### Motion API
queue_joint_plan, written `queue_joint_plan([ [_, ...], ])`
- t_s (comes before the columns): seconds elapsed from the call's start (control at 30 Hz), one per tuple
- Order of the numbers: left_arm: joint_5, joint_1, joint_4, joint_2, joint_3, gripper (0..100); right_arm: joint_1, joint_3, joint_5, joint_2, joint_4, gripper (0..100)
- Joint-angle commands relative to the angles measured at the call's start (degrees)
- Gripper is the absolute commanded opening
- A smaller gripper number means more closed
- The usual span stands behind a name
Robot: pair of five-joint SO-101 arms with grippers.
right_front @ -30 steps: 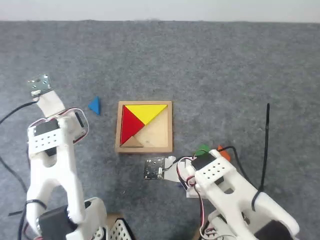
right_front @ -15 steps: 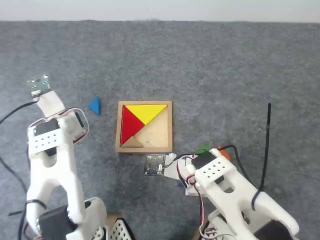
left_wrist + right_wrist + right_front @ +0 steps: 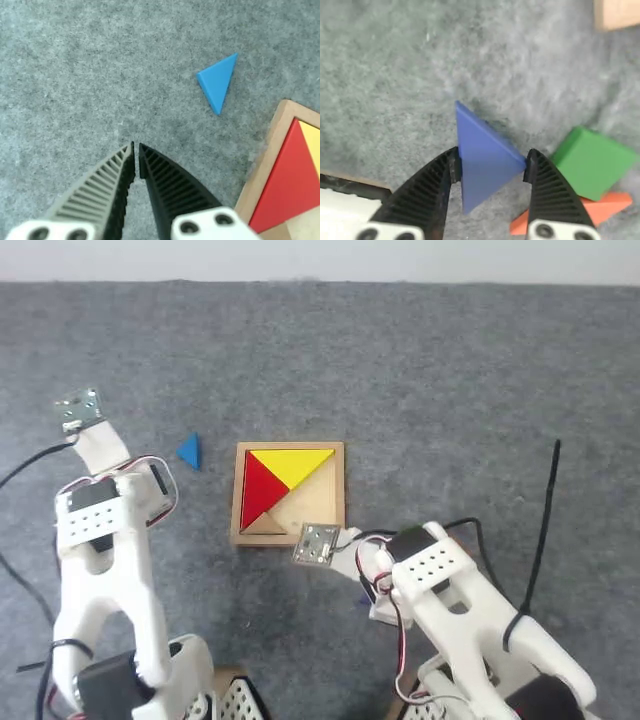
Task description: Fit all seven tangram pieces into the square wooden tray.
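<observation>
Right arm (image 3: 440,580) near the tray (image 3: 320,508), fingers (image 3: 420,195) clamped on a dark-blue triangle (image 3: 482,160); left fingers (image 3: 105,190) together.

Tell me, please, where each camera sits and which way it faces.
High view: fixed overhead, looking down on tray, light blue triangle, left arm, right arm.
Left wrist view: on the left wrist, facing the mat past the shut left gripper.
Right wrist view: on the right wrist, facing the right gripper clamping a dark blue triangle.
Shared: high and left wrist views show tray and light blue triangle.
</observation>
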Motion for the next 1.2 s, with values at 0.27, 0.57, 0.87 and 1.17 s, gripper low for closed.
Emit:
queue_joint_plan([
  [0.27,-0.70,-0.09,-0.79,-0.70,-0.48,2,0.92,-16.97,-17.76,-0.04,8.04,16.2],
  [0.57,-0.70,-0.09,-0.79,-0.70,-0.57,2,0.66,-27.69,-49.32,2.24,0.04,16.5],
  [0.87,-0.70,-0.09,-0.79,-0.70,-0.57,2,-4.88,-27.96,-70.59,10.68,-17.89,16.5],
  [1.17,-0.70,-0.09,-0.79,-0.70,-0.57,2,-6.55,-33.05,-84.13,22.02,-22.73,16.6],
])
